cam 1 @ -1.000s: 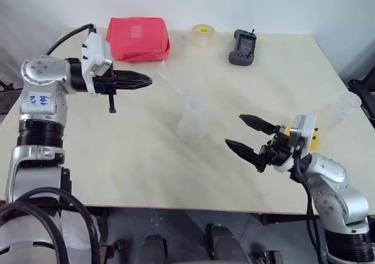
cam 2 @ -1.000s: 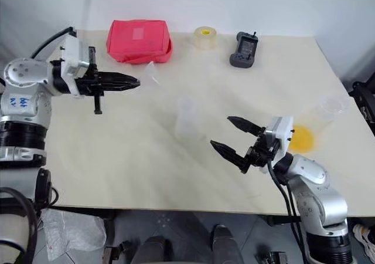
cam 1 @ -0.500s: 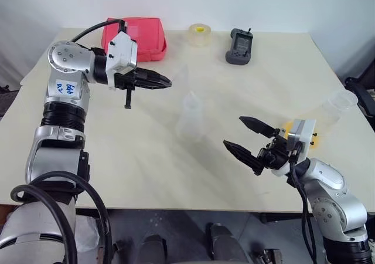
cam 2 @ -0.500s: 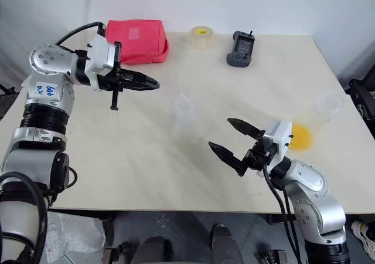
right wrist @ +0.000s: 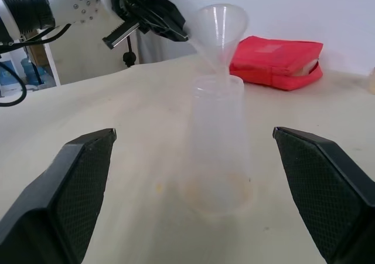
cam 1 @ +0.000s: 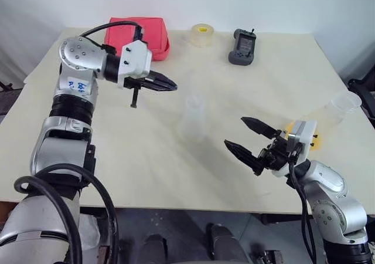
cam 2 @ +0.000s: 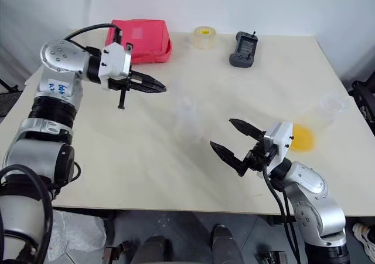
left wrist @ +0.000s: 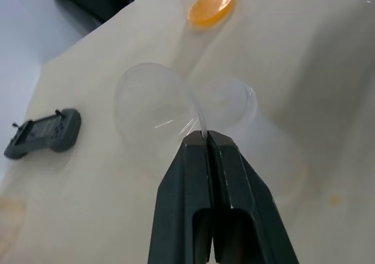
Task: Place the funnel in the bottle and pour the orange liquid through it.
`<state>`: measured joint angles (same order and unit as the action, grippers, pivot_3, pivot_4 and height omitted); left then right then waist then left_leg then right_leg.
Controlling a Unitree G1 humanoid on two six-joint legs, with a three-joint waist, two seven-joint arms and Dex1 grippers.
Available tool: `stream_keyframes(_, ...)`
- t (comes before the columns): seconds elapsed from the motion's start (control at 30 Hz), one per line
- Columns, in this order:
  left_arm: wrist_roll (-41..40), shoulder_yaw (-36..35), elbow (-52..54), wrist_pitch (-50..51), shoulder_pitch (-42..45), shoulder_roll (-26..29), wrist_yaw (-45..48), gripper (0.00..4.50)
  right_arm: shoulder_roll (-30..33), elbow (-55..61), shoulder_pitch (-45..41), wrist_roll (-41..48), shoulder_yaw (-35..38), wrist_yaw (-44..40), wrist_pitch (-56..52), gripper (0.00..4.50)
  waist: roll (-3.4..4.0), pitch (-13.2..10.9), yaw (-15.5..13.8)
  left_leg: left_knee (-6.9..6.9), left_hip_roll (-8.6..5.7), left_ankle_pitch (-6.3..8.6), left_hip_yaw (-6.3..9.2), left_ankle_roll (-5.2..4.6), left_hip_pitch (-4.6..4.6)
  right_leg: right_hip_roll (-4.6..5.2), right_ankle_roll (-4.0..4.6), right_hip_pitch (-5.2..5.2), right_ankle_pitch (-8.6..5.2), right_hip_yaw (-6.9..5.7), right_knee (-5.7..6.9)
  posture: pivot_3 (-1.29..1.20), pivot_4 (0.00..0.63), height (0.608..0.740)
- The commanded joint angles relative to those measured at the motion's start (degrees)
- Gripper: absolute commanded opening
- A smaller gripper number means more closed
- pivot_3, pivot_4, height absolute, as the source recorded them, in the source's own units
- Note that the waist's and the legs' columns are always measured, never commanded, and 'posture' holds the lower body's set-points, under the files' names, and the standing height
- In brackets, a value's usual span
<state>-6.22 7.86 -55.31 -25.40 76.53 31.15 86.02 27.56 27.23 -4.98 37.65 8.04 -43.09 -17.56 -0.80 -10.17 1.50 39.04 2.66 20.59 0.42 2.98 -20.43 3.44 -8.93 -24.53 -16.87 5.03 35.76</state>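
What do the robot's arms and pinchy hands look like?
Both arms are shiny silver metal with black rings at the joints. The left arm wears a white sticker with blue scribbles, and a black cable loops over its top. Another black cable runs down the right arm. The left gripper and the right gripper each sit on a white block and have two black pointed fingers.

Your robot's arms are silver-grey metal segments joined by black ribbed bands, each ending in a white wrist block. The left gripper (cam 1: 167, 84) and right gripper (cam 1: 249, 141) carry tapered black fingers with textured inner pads. A blue handwritten mark sits on the left upper arm, and black cables loop along both arms.
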Motion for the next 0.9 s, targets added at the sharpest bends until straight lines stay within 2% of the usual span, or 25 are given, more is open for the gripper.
stream_keyframes(0.03, 0.4, 0.6, -0.9, -0.6, 3.0, -0.7, 5.5, 0.94, 0.0, 1.8, -0.6, 0.3, 0.6, 0.0, 1.3, 4.50, 0.00, 0.0, 0.0, 0.00, 0.00, 0.00, 0.00, 0.00, 0.00, 0.00, 0.00, 0.00, 0.00, 0.00, 0.01, 0.00, 0.150, 0.740)
stream_keyframes(0.33, -0.8, 2.3, 0.3, -0.1, 3.0, -0.2, 6.5, 3.70, 0.3, 2.4, 0.2, 0.3, 1.2, 0.3, 1.3, 4.50, 0.00, 0.0, 0.1, 0.00, 0.00, 0.00, 0.01, -0.01, 0.01, -0.01, 0.00, -0.01, 0.00, 0.01, 0.03, 0.00, 0.150, 0.740)
stream_keyframes(0.43, -2.7, -0.4, 2.1, 3.9, 2.7, 1.1, 4.4, 4.49, 0.3, 2.5, 0.1, 0.3, 1.6, 0.9, 1.2, 4.50, 0.00, 0.0, 0.1, 0.00, 0.00, 0.00, 0.01, -0.01, 0.01, -0.01, 0.00, -0.01, 0.00, 0.01, 0.03, 0.00, 0.150, 0.740)
stream_keyframes(0.57, -5.5, -4.3, 5.4, 9.0, 0.2, 2.8, 0.2, 4.49, 0.5, 2.5, 0.5, 0.3, 2.4, 1.6, 1.1, 4.50, 0.00, 0.0, 0.2, -0.01, 0.00, 0.01, 0.01, -0.02, 0.01, -0.01, 0.00, -0.02, 0.00, 0.01, 0.04, 0.00, 0.150, 0.740)
stream_keyframes(0.73, -12.0, -12.5, 24.6, 23.6, -14.3, 5.2, -11.3, 4.49, -0.4, 2.5, 0.0, -0.6, 3.3, 5.5, 0.7, 4.50, 0.09, 0.0, 0.4, -0.04, 0.03, 0.01, 0.01, -0.03, 0.11, -0.01, 0.00, -0.02, 0.00, 0.10, 0.16, 0.00, 0.150, 0.740)
stream_keyframes(0.9, -16.1, -18.8, 37.9, 33.3, -26.7, 6.7, -20.8, 4.49, -1.0, 1.9, -0.3, -1.9, 4.3, 9.5, 0.8, 4.50, 0.05, 0.0, 0.1, 0.07, 0.04, 0.00, 0.09, 0.00, 0.05, 0.02, 0.00, -0.02, 0.00, 0.06, 0.21, 0.00, 0.150, 0.740)
